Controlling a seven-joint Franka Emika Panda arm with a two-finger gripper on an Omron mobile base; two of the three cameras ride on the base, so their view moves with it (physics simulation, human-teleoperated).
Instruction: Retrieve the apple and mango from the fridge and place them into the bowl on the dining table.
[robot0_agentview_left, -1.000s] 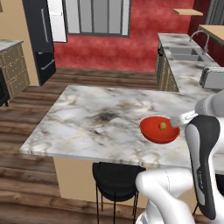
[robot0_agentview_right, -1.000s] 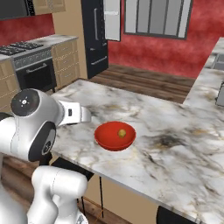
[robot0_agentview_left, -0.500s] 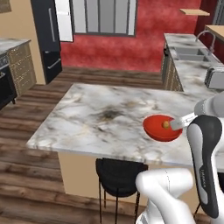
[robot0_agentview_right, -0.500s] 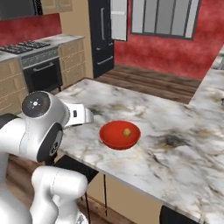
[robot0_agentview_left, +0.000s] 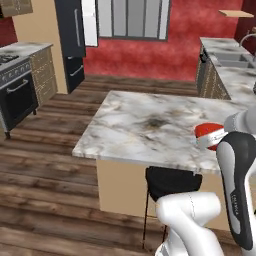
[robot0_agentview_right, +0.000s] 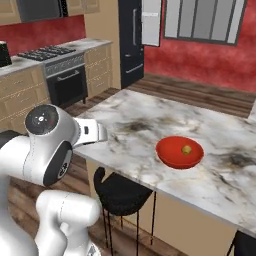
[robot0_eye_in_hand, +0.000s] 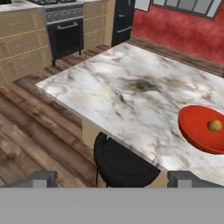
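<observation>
The red bowl (robot0_agentview_right: 167, 150) (robot0_eye_in_hand: 197, 127) sits on the marble dining table (robot0_agentview_left: 145, 125) (robot0_agentview_right: 135, 120) (robot0_eye_in_hand: 122, 92) near its front edge. A small yellow-orange mango (robot0_agentview_right: 186, 149) (robot0_eye_in_hand: 214, 126) lies inside it. In the left base view my own arm covers much of the bowl (robot0_agentview_left: 205, 135). My gripper (robot0_eye_in_hand: 113, 179) is open with nothing between its fingers, held off the table's near edge to the left of the bowl. The black fridge (robot0_agentview_left: 70, 35) (robot0_agentview_right: 131, 40) (robot0_eye_in_hand: 122, 17) stands far back by the red wall, a white panel showing beside it. The apple is out of view.
A black stool (robot0_agentview_left: 172, 182) (robot0_agentview_right: 117, 192) (robot0_eye_in_hand: 124, 166) is tucked under the table's near edge. A black oven with tan cabinets (robot0_agentview_left: 17, 92) (robot0_agentview_right: 65, 82) (robot0_eye_in_hand: 65, 35) lines the left wall. A marble counter with sink (robot0_agentview_left: 230, 70) runs at the right. Wooden floor lies between table and fridge.
The whole picture has shifted: the base has moved, bringing the oven and fridge further into view. Bowl, mango and table keep their places. The gripper stays open.
</observation>
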